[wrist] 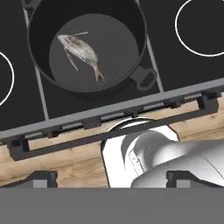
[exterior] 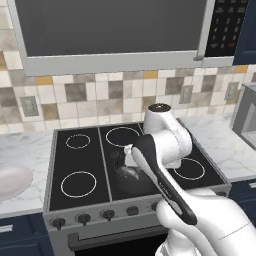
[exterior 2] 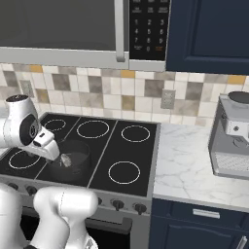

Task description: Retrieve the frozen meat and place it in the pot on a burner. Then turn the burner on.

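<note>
The dark grey pot (wrist: 87, 48) stands on the front middle of the black stovetop (exterior 2: 141, 155), with one side handle (wrist: 146, 78) toward the stove's front edge. Inside it, flat on the bottom, lies the frozen meat (wrist: 81, 50), a small silvery fish shape. In the right base view the pot (exterior 2: 72, 160) with the meat (exterior 2: 67, 158) sits just under my hand. In the left base view my arm covers most of the pot (exterior: 122, 170). My gripper (wrist: 113, 177) hovers above the pot's near side, open, its two fingertips far apart and holding nothing.
A row of knobs (exterior: 83, 218) runs along the stove's front panel. White burner rings (exterior 2: 124, 172) mark the glass. A white plate (exterior: 12, 181) lies on the left counter. A coffee machine (exterior 2: 232, 138) stands on the right counter, and a microwave (exterior: 110, 30) hangs overhead.
</note>
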